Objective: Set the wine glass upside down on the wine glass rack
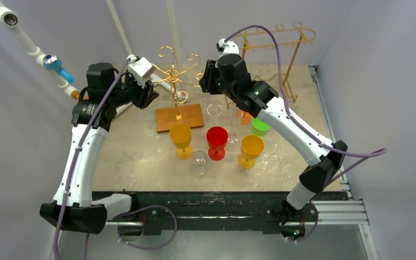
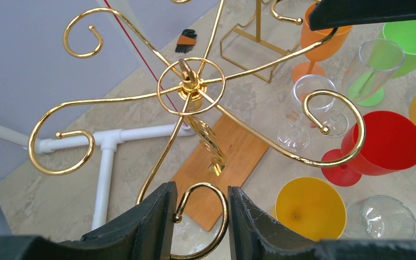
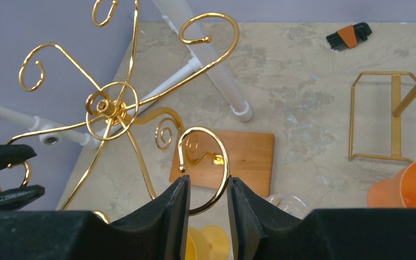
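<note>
While both arms reach up to the gold rack (image 1: 176, 81), no glass hangs on it yet. The left fingers (image 2: 165, 208) are partly open and pinch one curly hook. The right fingers (image 3: 180, 203) pinch another hook the same way. The clear wine glass (image 1: 214, 112) stands on the table (image 1: 135, 157) with its mouth and stem pointing straight up, just below the right fingers. I think the right arm is nearer to it. A red glass (image 1: 216, 138) and other colored glasses crowd close around it. The table is flat and speckled, and grey walls stand close by.
</note>
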Motion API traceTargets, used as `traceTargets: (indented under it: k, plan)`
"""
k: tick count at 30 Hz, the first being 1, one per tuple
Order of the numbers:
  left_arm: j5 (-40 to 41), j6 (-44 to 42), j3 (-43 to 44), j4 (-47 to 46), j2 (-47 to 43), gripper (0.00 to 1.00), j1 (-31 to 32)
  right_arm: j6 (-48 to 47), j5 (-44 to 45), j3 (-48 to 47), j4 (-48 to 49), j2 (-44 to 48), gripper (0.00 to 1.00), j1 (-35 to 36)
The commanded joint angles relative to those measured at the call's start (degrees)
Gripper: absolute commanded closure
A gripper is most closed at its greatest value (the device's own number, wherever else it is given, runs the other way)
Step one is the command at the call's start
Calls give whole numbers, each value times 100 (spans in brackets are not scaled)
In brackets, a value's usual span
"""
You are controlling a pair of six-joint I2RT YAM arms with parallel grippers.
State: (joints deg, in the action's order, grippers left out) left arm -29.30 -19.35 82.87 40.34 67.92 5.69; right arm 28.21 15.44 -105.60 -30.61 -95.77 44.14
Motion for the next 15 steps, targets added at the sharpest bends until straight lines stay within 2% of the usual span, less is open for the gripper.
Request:
traceTargets:
  k: [1, 5, 7, 15]
  plan:
    - [1151, 856, -56, 249, 36, 88, 76, 247, -252, 326, 84, 523, 88, 147]
    - [1114, 991, -15, 240, 40, 99, 151, 256, -110, 266, 21, 597, 97, 148]
    - [1048, 1085, 12, 280, 2, 100, 199, 249, -169, 38, -91, 507, 100, 145]
    - [858, 1294, 136, 495, -180, 100, 316, 72, -287, -1010, -513, 64, 100, 148]
